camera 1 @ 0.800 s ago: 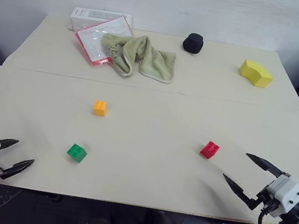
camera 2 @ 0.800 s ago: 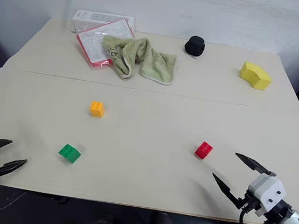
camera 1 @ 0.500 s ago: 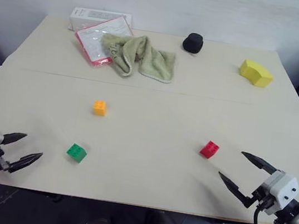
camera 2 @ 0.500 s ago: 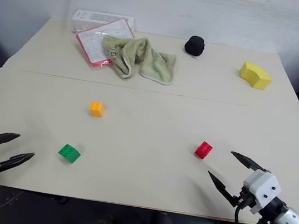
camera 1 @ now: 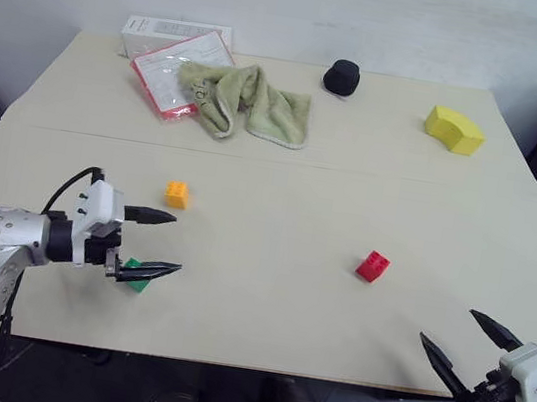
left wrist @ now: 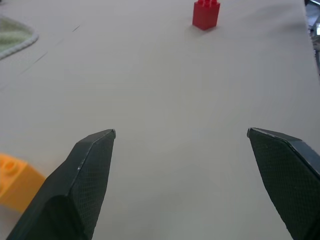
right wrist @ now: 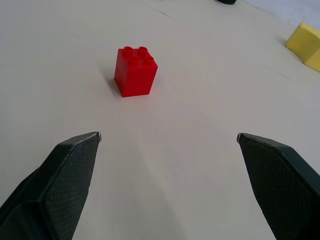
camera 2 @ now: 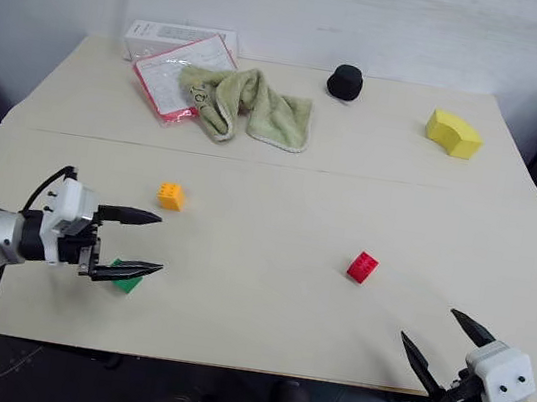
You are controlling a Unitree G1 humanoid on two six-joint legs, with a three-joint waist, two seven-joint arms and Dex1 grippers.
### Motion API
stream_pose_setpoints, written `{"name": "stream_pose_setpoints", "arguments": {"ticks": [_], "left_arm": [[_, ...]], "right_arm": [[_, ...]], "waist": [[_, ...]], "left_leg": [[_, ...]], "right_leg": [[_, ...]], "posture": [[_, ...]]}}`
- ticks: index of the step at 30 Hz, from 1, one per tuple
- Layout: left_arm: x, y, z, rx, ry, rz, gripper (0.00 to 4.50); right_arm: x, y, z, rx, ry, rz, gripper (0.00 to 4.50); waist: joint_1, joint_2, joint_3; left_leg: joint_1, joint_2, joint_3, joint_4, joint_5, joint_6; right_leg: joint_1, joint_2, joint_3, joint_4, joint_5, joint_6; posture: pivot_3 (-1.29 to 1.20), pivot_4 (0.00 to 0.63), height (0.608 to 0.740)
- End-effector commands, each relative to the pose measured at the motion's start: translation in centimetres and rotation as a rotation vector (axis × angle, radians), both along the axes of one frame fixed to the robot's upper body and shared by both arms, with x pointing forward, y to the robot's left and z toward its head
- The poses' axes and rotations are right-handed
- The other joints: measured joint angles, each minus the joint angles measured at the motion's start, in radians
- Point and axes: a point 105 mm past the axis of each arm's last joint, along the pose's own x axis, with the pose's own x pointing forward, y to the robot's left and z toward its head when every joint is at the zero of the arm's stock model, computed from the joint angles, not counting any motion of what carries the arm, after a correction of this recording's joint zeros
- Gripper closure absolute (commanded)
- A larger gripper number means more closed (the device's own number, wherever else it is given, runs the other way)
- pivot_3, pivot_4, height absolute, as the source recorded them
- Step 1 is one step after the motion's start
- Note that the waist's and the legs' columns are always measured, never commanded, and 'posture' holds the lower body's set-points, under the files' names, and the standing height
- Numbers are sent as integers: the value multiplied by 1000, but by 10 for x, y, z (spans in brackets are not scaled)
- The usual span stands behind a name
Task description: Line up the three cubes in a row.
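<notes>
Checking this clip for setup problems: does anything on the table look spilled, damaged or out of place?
Nothing looks spilled or damaged. A green towel lies crumpled at the far side, overlapping a red-edged plastic sleeve. The orange cube, green cube and red cube sit scattered, not yet in a row.
</notes>
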Motion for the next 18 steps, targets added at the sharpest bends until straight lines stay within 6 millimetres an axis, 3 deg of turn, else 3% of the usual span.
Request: {"name": "stream_pose_setpoints", "arguments": {"ticks": [1,6,15,18], "left_arm": [[3,-7,2,-3,-16,-40,49],[3,-18,-1,-4,-22,-91,49],[5,-26,-1,-8,-43,-99,49],[5,-26,-1,-10,-49,-88,0]], "right_arm": [[19,18,19,37,-21,126,0],[53,31,14,18,62,220,0],[106,30,-15,-25,164,245,0],[114,31,-19,-33,153,269,544]], "waist": [[-4,0,0],[7,0,0],[8,-1,1],[7,-1,1]], "left_leg": [[0,0,1,0,0,0],[-2,0,-1,0,2,-4],[-5,-1,-1,4,2,-2],[-5,-1,0,5,2,-3]], "right_leg": [[0,0,1,0,0,0],[-3,1,0,1,0,0],[-2,-1,-1,0,0,1],[-3,-1,0,0,1,1]], "posture": [[0,150,740],[0,150,740],[0,150,740],[0,150,740]]}}
